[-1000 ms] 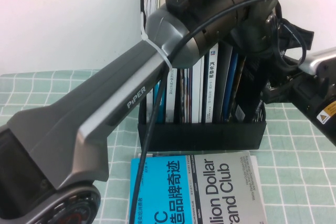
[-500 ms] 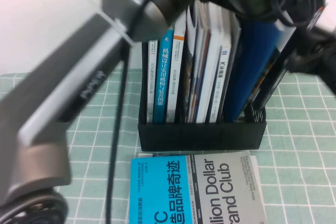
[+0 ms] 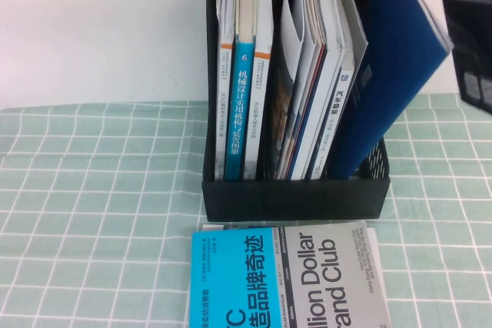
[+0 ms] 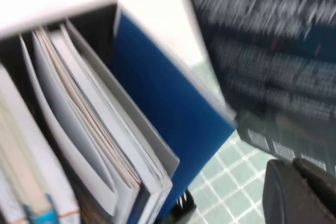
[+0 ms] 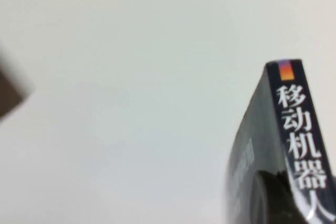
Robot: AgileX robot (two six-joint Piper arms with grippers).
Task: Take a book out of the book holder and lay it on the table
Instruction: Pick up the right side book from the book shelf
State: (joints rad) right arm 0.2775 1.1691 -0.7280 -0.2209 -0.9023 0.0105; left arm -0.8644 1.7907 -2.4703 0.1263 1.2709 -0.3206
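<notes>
The book (image 3: 470, 28) hangs in the air at the upper right of the high view, clear of the holder (image 3: 296, 197) and above the table (image 3: 92, 190). The right gripper (image 5: 275, 195) pinches it by the spine (white title characters show beside the dark finger). Both dark fingers of the left gripper (image 4: 299, 192) show, near the book's cover; they are shut together. A blue book (image 3: 384, 74) leans out of the holder's right end.
</notes>
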